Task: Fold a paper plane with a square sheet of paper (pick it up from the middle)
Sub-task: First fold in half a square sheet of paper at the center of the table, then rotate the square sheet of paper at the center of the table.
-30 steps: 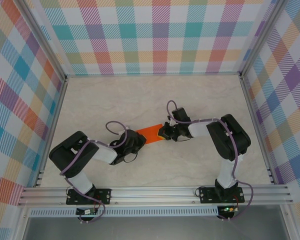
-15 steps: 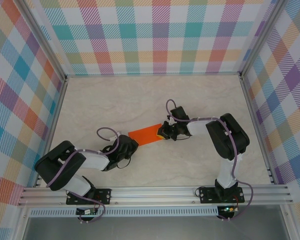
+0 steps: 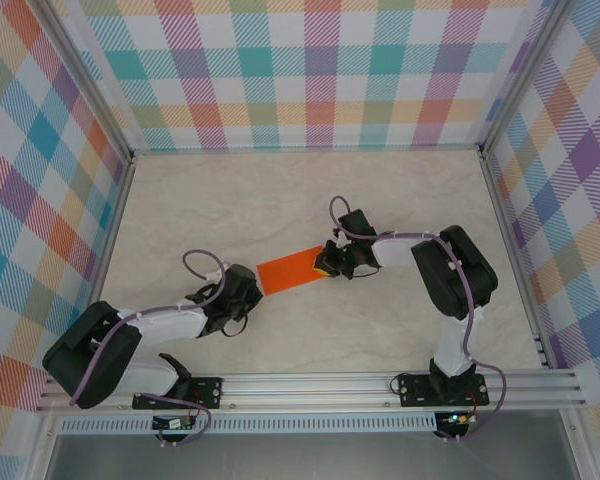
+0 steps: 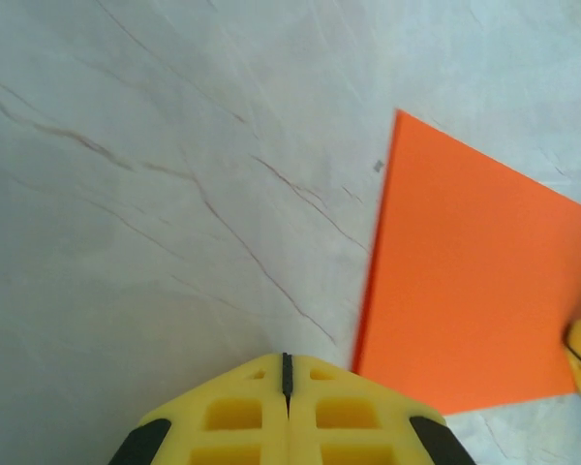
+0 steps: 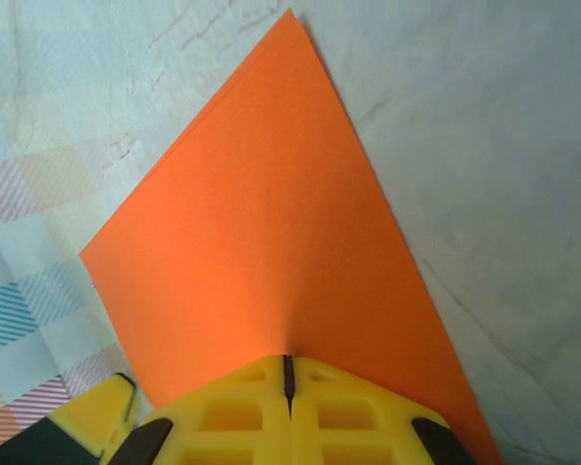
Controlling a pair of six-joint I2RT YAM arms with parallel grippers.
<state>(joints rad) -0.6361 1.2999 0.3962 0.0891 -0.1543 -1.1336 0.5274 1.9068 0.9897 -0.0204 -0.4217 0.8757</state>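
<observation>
orange paper [image 3: 291,270]: right wrist shows right claw [image 5: 288,360] shut, pressing on top of it; left wrist shows left claw [image 4: 287,358] pressed together alongside.

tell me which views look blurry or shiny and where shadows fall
top external: even light, sharp, soft shadows under the black robot arms; left wrist: left edge of the thin bright orange paper sheet smeared, pale marbled table soft, yellow left claw crisp; right wrist: paper sharp, table mirrors the plaid wall at lower left

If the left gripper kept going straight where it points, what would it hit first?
Most likely the bare table, right beside the orange paper's edge; the left gripper points just off the sheet, though depth is unclear.
</observation>
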